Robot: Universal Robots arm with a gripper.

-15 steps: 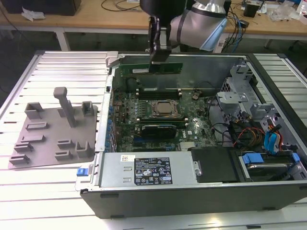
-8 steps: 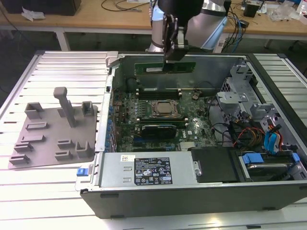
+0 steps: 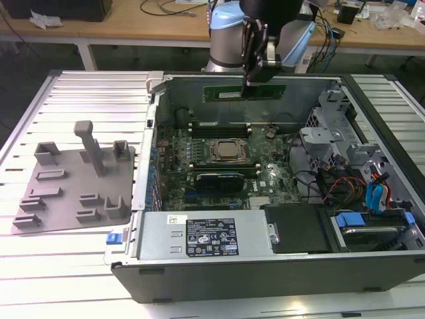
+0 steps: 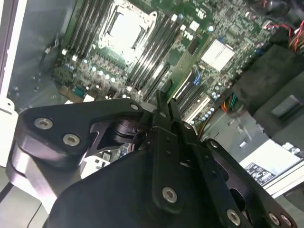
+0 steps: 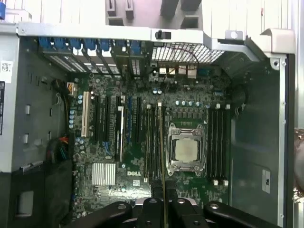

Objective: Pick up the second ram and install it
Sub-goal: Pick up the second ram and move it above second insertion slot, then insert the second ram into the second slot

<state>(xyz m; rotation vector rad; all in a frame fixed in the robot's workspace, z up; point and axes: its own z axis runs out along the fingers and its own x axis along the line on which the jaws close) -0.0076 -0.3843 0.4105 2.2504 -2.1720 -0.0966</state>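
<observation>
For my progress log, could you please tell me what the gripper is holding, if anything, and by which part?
The gripper holds the second ram, pinched near the middle of its upper long edge.

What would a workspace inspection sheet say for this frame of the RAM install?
Surface: white slatted table carrying an open computer case.
Job's things: second ram held level above the motherboard, not seated in a slot.
Clutter: grey moulded fixture tray beside the case.
Grippers: gripper above the case, jaws shut on the second ram.
Cables: red and blue leads inside the case at the exterior view's right.
Surroundings: wooden bench behind the table.
</observation>
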